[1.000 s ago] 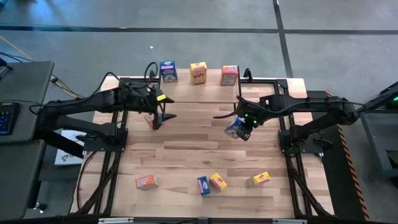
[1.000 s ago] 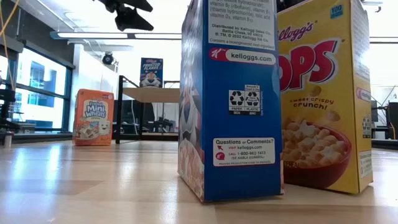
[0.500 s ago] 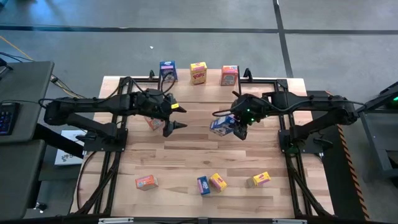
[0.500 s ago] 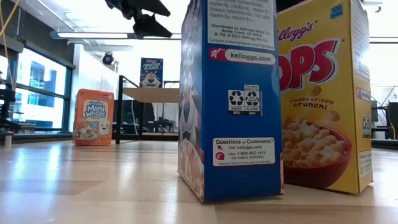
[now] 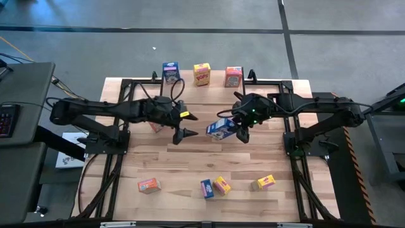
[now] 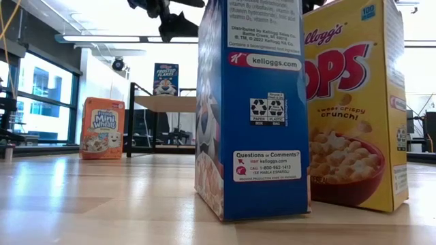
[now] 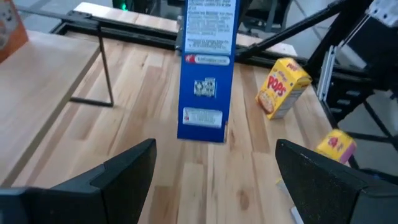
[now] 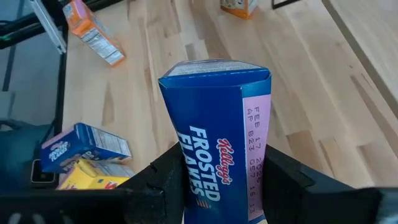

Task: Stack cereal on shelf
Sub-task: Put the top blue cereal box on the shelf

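My right gripper (image 5: pixel 235 128) is shut on a blue cereal box (image 5: pixel 218 128), held in the air over the table's middle; the right wrist view shows the box (image 8: pixel 214 143) close up. My left gripper (image 5: pixel 185 126) stands open just left of the box and faces its free end (image 7: pixel 207 68) without touching it. The shelf (image 5: pixel 217 78) runs along the far edge, and a blue (image 5: pixel 171 71), a yellow (image 5: pixel 202 73) and an orange box (image 5: pixel 233 76) stand upright on it. My right gripper pinches the blue box between its two fingers (image 8: pixel 283 180), on two opposite sides (image 8: pixel 255 168) at the end nearest the wrist. The fingers slant down from the table's right and lie along the box. The box is clear of the table, tilted, free end (image 8: pixel 214 70) toward the left gripper.
Loose boxes lie near the table's front edge: an orange one (image 5: pixel 149 185), a blue (image 5: pixel 207 188) and a yellow (image 5: pixel 221 185) side by side, and another yellow (image 5: pixel 266 182). Another orange box (image 5: pixel 154 125) lies under my left arm. Black frame rails (image 5: pixel 120 152) run down both sides.
My left gripper has moved toward the table's right, toward the held box, staying open. My right gripper has risen a little and turned its wrist, swinging the blue box from hanging below the fingers to pointing toward the table's left.
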Robot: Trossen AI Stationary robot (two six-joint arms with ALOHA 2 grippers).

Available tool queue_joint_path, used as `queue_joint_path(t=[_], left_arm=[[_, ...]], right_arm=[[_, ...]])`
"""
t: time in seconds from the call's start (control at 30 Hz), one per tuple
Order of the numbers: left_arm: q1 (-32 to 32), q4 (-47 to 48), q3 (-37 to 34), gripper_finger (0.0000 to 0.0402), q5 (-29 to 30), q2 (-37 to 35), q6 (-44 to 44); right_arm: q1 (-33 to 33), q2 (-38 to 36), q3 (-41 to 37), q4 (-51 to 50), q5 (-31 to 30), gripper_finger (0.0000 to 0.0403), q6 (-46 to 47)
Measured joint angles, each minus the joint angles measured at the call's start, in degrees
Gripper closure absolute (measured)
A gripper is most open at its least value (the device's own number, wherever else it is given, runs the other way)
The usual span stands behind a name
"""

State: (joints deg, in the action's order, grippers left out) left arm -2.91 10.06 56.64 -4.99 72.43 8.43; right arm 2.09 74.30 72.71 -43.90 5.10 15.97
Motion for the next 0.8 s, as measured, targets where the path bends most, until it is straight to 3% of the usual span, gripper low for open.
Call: queue_joint_path(t=[0.4,0.8], left_arm=[[0.5,-10.2,0.0,0.0080,0.0,4.6,0.6],[0.3,-8.0,8.3,0.0080,-2.7,9.9,-0.5]], right_arm=[[-1.3,0.0,0.0,0.1,-0.1,0.0251,-1.1],[-2.1,0.0,0.0,0.0,-0.1,0.0251,-2.1]])
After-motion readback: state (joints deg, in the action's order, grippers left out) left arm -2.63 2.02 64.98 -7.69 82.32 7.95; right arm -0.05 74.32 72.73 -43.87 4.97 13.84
